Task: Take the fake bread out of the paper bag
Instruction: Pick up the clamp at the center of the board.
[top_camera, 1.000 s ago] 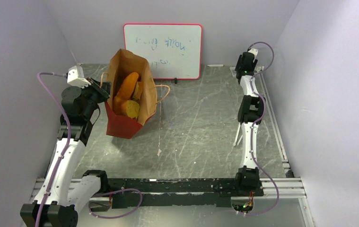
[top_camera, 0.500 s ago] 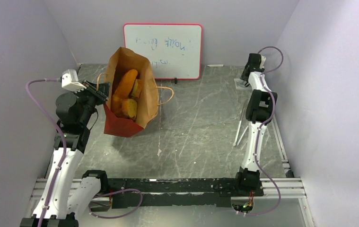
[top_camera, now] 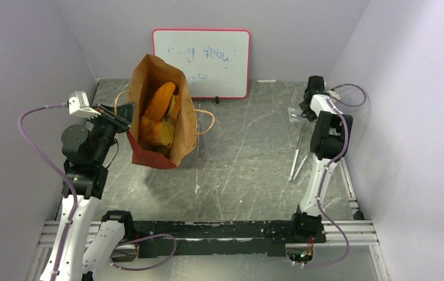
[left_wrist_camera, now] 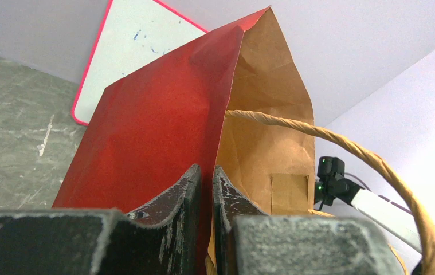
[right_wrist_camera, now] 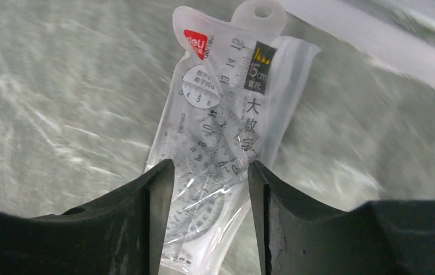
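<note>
The paper bag (top_camera: 181, 126), red outside and brown inside, hangs tilted with its mouth facing up toward the top camera. My left gripper (top_camera: 124, 115) is shut on its left wall edge. In the left wrist view the fingers (left_wrist_camera: 204, 169) pinch the red wall (left_wrist_camera: 157, 132), with a loop handle (left_wrist_camera: 329, 140) arching to the right. Inside the bag lie the long orange loaf (top_camera: 159, 99), a small roll (top_camera: 175, 107) and the round brown slice (top_camera: 162, 133). My right gripper (top_camera: 309, 109) is open at the far right, over a clear ruler packet (right_wrist_camera: 220, 109), its fingers (right_wrist_camera: 210, 167) on either side.
A whiteboard (top_camera: 200, 63) leans on the back wall behind the bag. A thin white stick (top_camera: 297, 161) lies by the right arm. The ruler packet (top_camera: 295, 115) lies near the right wall. Purple walls close in the left and right sides.
My left arm has risen a little, lifting and tilting the bag by its edge. My right arm has drawn its gripper toward the front of the table, over the ruler packet.
</note>
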Action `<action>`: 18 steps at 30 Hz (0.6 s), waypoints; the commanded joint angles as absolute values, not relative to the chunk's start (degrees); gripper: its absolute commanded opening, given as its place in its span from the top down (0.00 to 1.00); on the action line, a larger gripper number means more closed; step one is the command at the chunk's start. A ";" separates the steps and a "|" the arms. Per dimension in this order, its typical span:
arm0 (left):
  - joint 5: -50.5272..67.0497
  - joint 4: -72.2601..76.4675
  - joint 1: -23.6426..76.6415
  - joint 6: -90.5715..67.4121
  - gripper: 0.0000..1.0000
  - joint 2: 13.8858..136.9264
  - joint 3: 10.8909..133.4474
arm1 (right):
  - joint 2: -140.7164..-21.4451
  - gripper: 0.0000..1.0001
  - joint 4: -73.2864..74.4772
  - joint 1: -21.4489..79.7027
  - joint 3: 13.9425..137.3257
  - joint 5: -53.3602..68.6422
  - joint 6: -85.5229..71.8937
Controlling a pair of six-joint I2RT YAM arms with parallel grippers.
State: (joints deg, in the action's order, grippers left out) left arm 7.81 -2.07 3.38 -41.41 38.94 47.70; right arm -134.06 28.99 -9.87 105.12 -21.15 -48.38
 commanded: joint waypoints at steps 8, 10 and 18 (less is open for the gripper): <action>9.56 1.64 4.39 -43.24 0.93 35.95 49.41 | -120.03 0.53 50.93 -7.61 78.00 -27.34 -69.60; 9.67 1.35 4.46 -43.31 0.93 35.71 49.66 | -116.47 0.53 56.04 -5.38 80.96 -33.39 -72.76; 10.15 1.76 4.48 -44.08 0.93 35.26 48.75 | -104.94 0.50 63.05 -3.20 84.72 -44.45 -80.02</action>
